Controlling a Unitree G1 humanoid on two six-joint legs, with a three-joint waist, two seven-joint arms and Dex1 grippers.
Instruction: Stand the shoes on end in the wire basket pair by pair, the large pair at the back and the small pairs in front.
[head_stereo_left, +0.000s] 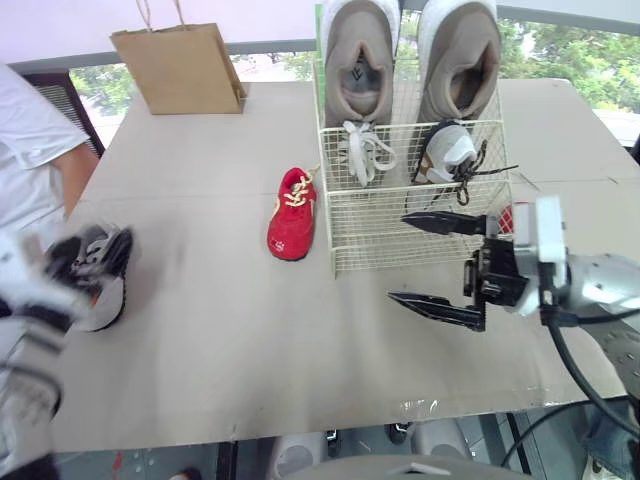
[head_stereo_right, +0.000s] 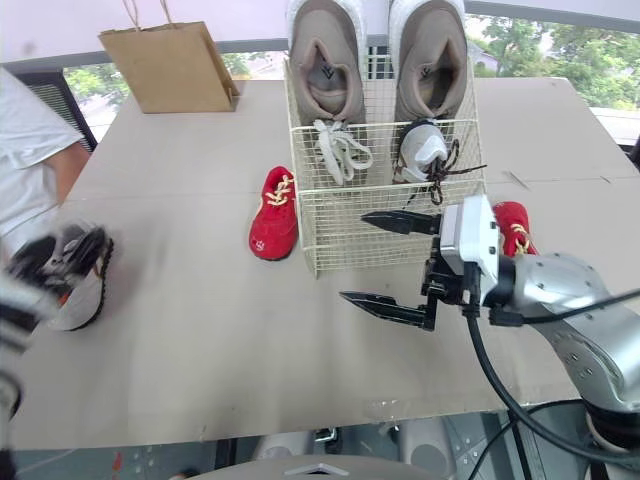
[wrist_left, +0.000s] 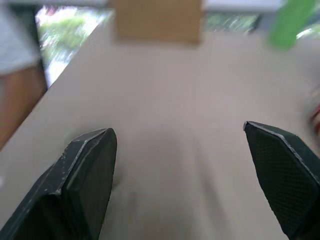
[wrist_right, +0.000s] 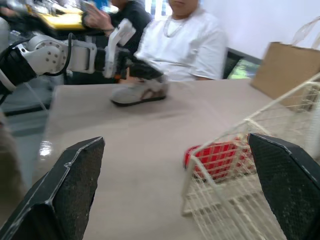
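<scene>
- Two large beige shoes (head_stereo_left: 357, 60) stood on end, side by side, in the back of the wire basket (head_stereo_left: 370, 240), toes down and openings facing the near edge of the tabletop (head_stereo_left: 250, 340).
- In front of them, inside the basket, stood a small white shoe (head_stereo_left: 362, 150) with white laces and a small black-laced shoe (head_stereo_left: 450, 150).
- The basket sat toward the far edge, about midway along it.
- One small red shoe (head_stereo_left: 292, 215) lay on the tabletop just beside the basket's left wall, sole down.
- A second red shoe (head_stereo_right: 512, 225) lay just beside the basket's right wall, partly hidden by the right arm.
- The right hand (head_stereo_left: 397, 257) hung in front of the basket's near wall with its fingers spread wide and nothing between them.
- A grey sneaker (wrist_right: 140, 92) rested near the left edge.
- The left hand (wrist_left: 177, 128) was right at that sneaker, fingers wide apart over bare tabletop; contact with the sneaker could not be told.
- A brown paper bag (head_stereo_left: 180, 68) stood near the far left corner.
- A person in a white shirt (wrist_right: 185, 35) sat at the left edge.
</scene>
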